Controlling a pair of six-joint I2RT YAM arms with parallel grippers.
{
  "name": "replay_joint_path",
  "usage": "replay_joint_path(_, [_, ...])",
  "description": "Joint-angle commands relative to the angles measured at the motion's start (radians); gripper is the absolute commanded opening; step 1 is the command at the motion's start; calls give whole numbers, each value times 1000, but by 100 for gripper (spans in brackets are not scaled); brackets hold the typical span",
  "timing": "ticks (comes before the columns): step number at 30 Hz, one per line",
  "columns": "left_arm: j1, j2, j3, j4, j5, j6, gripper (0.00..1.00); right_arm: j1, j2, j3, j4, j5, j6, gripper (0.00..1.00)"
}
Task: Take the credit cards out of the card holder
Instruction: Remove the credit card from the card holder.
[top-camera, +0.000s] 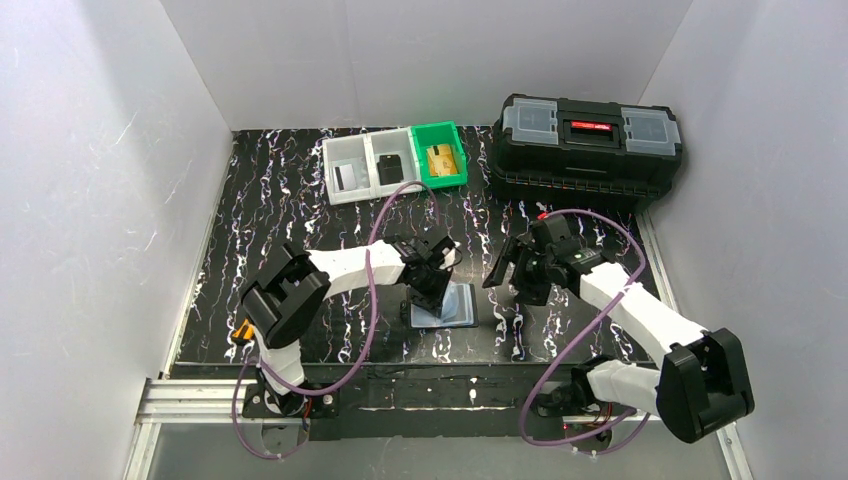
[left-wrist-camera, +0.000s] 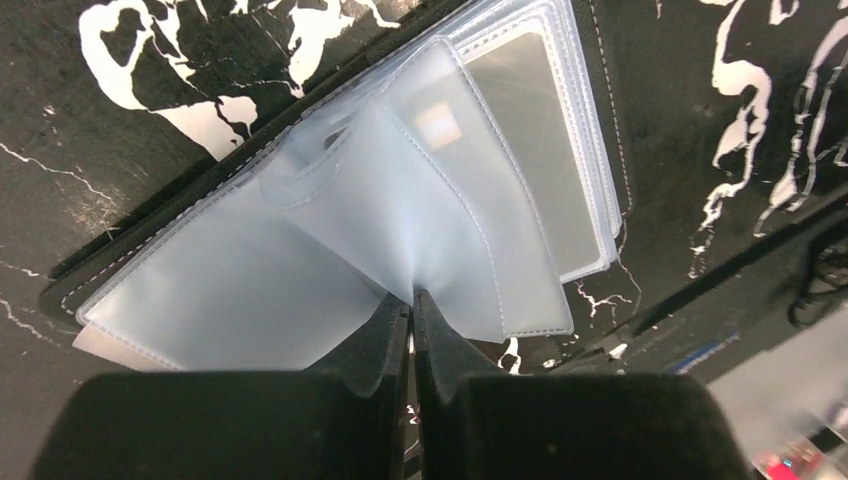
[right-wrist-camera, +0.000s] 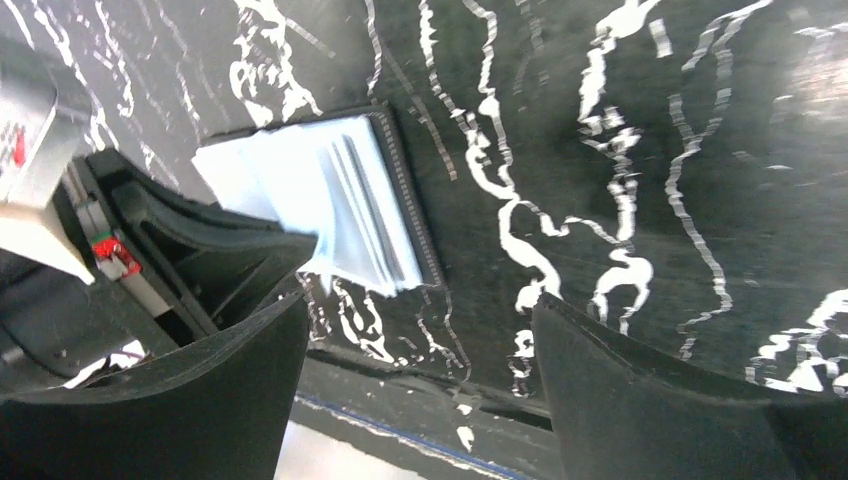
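The card holder (top-camera: 458, 305) lies open on the black marbled table, its clear blue-grey pockets fanned out (left-wrist-camera: 300, 250). My left gripper (top-camera: 432, 298) is shut on the lower edge of one pocket leaf (left-wrist-camera: 412, 300), and that leaf rises off the stack. A pale card (left-wrist-camera: 450, 140) shows through a pocket. To the right of the holder my right gripper (top-camera: 510, 275) hangs open above the table, nothing between its fingers (right-wrist-camera: 420, 330); the holder (right-wrist-camera: 330, 200) lies ahead of it to the left. More credit cards lie in the bins: gold (top-camera: 443, 160), black (top-camera: 390, 168), white (top-camera: 345, 177).
A green bin (top-camera: 452, 135) and two grey bins (top-camera: 370, 148) stand in a row at the back. A big black toolbox (top-camera: 590, 145) fills the back right corner. White walls close in both sides, and the table's front edge runs just near of the holder.
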Motion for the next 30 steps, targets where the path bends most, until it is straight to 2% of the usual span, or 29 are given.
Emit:
replay_joint_path(1, [47, -27, -71, 56, 116, -10, 0, 71, 29, 5, 104, -59, 66, 85])
replay_joint_path(9, [72, -38, -114, 106, 182, -31, 0, 157, 141, 31, 207, -120, 124, 65])
replay_joint_path(14, [78, -37, -127, 117, 192, -34, 0, 210, 238, 66, 235, -120, 131, 58])
replay_joint_path(30, [80, -38, -136, 140, 229, -38, 0, 265, 381, 97, 278, -125, 142, 52])
